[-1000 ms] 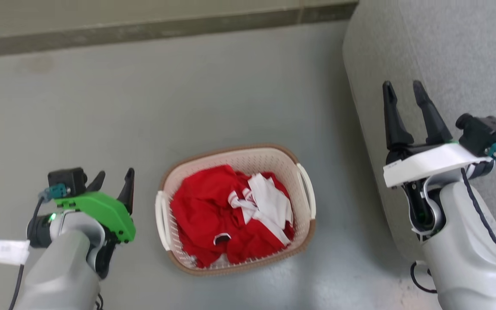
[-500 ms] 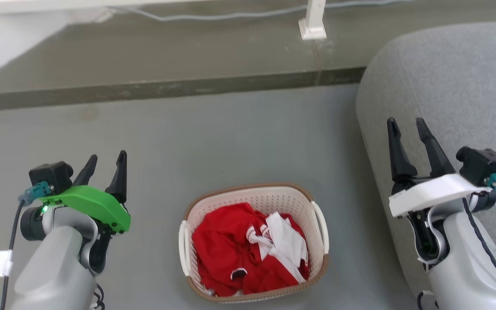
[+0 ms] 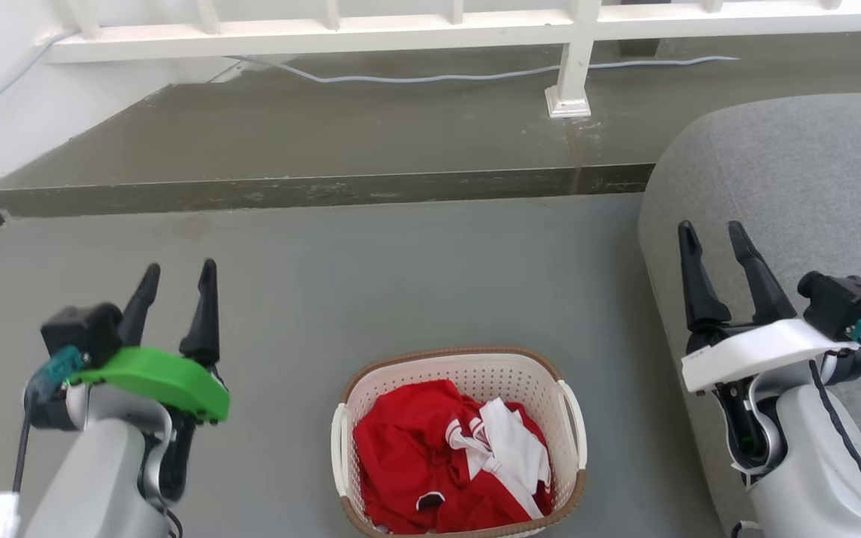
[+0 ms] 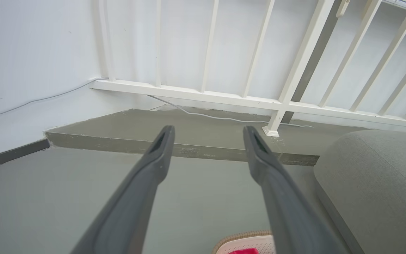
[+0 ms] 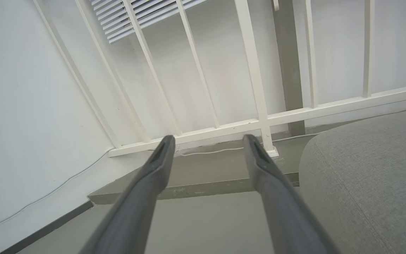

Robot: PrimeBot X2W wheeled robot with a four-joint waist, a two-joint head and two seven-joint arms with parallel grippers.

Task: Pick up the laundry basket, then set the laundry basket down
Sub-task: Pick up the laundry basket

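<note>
Head camera's tilted up since a second ago, so the cream perforated plastic, brown-rimmed laundry basket (image 3: 460, 351) now sits low between the spread, empty left gripper (image 3: 181, 265) and right gripper (image 3: 710, 226), one handle facing each.

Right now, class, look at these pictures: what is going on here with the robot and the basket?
A two-armed robot stands over a laundry basket that sits on the grey floor, with red and white clothes inside. The left gripper and right gripper are both open and empty, held up on either side of the basket and touching nothing. A grey sofa is on the robot's right, and a white railing stands on a step ahead.
</note>
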